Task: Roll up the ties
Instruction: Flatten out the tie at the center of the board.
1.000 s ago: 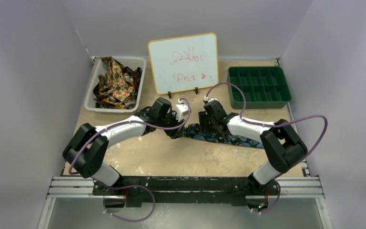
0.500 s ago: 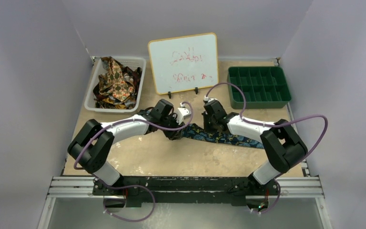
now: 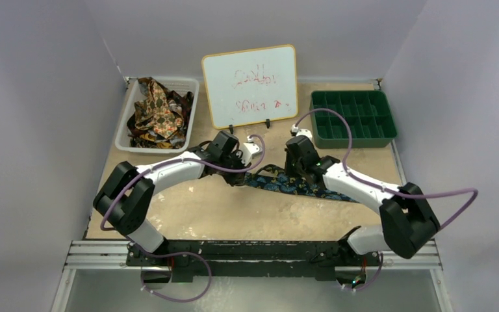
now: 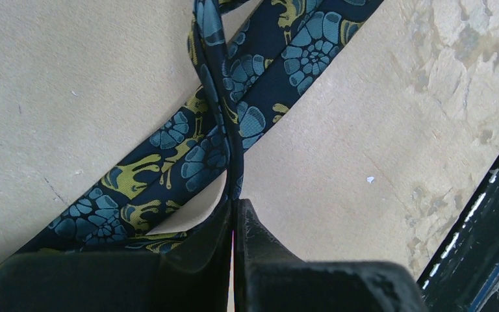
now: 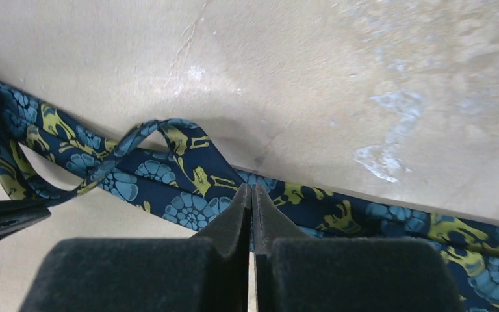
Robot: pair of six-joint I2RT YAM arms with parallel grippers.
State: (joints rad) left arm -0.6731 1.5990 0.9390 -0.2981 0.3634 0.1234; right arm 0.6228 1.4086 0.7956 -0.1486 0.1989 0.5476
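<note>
**A:** What just changed?

**B:** Both grippers snapped shut. My left gripper [image 4: 235,205] now pinches a raised fold of the navy tie [image 4: 169,169], and the cloth runs up as a thin ridge from its tips. My right gripper [image 5: 252,192] has closed too, tips raised above the same tie. I cannot tell whether it caught any cloth.

**A:** And for the rolling?

**B:** I judge the hold is taken and the roll not yet begun. The tie lies mostly flat, with one small loop humped just past my right tips.

**A:** What's the material like?

**B:** It's thin, smooth and limp, with blue rosettes and olive-gold figures. The surface [image 5: 364,78] is pale, hard and scuffed. The other ties [image 3: 158,110] are heaped in a white basket [image 3: 123,130], well beyond my left gripper.
</note>
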